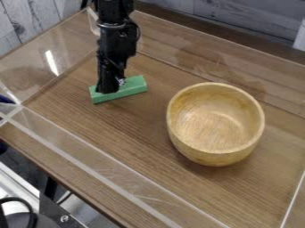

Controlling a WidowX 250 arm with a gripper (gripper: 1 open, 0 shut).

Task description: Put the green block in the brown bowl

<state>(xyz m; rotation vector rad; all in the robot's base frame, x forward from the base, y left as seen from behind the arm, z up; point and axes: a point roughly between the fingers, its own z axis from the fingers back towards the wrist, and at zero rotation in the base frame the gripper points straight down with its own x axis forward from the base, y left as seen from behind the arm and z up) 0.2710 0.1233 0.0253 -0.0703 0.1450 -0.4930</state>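
Note:
The green block (123, 89) lies flat on the wooden table, left of centre. My black gripper (109, 86) comes straight down from above with its fingers closed onto the block's left part; the block still rests on the table. The brown bowl (216, 123) stands upright and empty to the right, about a block's length from the block. The block's left end shows just past the fingers.
The wooden table top (107, 142) sits inside a clear walled enclosure whose front wall (71, 151) runs along the near edge. A grey plank wall (30, 22) stands behind at the left.

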